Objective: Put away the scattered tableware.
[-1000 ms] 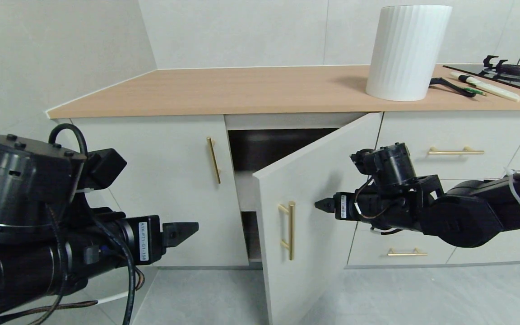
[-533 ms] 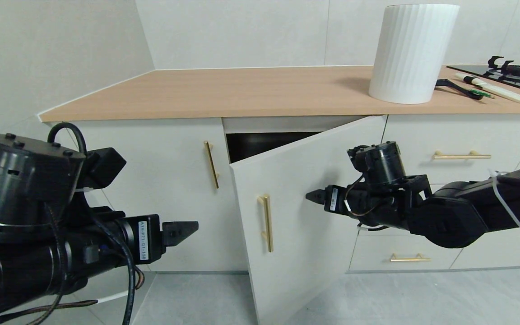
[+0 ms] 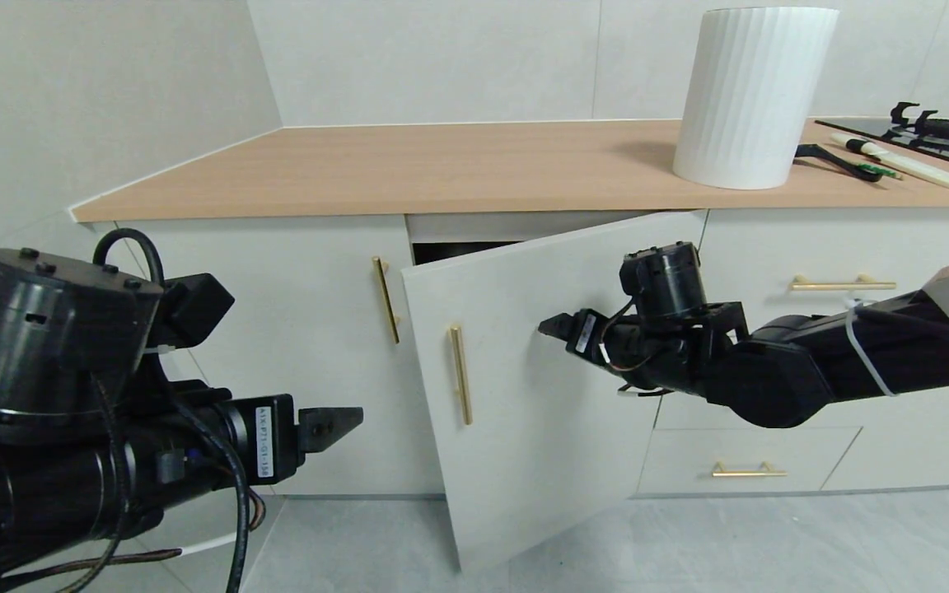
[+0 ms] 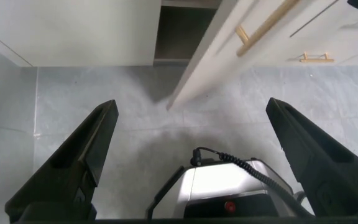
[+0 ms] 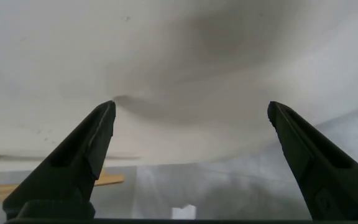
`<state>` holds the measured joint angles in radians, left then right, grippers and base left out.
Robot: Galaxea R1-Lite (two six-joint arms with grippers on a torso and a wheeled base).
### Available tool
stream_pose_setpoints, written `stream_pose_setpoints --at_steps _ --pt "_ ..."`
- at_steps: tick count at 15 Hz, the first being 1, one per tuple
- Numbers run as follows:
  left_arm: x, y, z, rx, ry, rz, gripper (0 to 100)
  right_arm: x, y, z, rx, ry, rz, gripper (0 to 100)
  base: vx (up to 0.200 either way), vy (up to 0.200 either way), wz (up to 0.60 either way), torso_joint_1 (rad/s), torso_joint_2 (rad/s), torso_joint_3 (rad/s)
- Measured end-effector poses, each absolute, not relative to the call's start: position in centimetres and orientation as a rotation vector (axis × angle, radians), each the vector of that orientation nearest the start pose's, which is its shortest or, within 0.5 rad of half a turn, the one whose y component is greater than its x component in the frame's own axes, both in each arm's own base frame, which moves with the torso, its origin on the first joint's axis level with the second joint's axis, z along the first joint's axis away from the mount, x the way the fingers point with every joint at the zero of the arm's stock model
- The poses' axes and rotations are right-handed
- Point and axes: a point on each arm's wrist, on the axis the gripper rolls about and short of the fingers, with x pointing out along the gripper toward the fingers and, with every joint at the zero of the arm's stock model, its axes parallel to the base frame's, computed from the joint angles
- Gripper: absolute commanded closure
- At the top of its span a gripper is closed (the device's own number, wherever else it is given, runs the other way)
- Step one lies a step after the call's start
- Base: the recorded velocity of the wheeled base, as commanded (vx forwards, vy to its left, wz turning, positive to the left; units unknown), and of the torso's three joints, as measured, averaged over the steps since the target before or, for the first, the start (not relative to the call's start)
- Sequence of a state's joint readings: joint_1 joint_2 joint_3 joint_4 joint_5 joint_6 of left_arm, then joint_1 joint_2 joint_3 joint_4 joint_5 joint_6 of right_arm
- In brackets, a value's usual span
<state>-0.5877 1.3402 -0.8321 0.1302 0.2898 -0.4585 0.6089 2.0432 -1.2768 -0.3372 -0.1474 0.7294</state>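
Right gripper (image 3: 553, 326), fingers spread wide and holding nothing, points at the face of the half-open cupboard door (image 3: 540, 412), between its gold handle (image 3: 460, 375) and its hinged edge; whether the tips touch the panel I cannot tell. Left gripper (image 3: 344, 420), likewise wide and holding nothing, hangs low before the closed door (image 3: 277, 329), apart from it. A dark gap (image 3: 458, 249) shows above the open door's top edge. Four gold handles are visible. Toward the right end of the counter (image 3: 400, 169) stand one white ribbed container (image 3: 754, 95) and, just beside it, one black utensil (image 3: 829, 156) and one cream utensil (image 3: 907, 163), near the hob (image 3: 948, 130).
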Motion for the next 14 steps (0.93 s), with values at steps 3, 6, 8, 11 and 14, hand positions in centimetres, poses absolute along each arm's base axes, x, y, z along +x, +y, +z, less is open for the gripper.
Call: stream_pose_setpoints --at_steps 3,6,8,11,14 --pt "17.2 -10.7 21.2 -0.170 0.630 -0.148 0 35.0 23.6 15.7 0.548 0.464 0.182 0 0.000 0.000 0.00 0.000 0.00 0.000" --pt "17.2 -10.7 21.2 -0.169 0.631 -0.148 0 36.1 23.9 15.0 0.556 0.445 0.148 0 0.000 0.000 0.00 0.000 0.00 0.000" --pt "17.2 -10.7 21.2 -0.169 0.630 -0.148 0 36.5 23.9 14.8 0.565 0.435 0.128 0 0.000 0.000 0.00 0.000 0.00 0.000" --pt "17.2 -10.7 21.2 -0.169 0.632 -0.149 0 37.5 23.9 14.6 0.565 0.394 0.064 0 0.000 0.000 0.00 0.000 0.00 0.000" --pt "17.2 -10.7 21.2 -0.169 0.632 -0.149 0 38.2 24.1 14.2 0.563 0.373 0.030 0 0.000 0.000 0.00 0.000 0.00 0.000"
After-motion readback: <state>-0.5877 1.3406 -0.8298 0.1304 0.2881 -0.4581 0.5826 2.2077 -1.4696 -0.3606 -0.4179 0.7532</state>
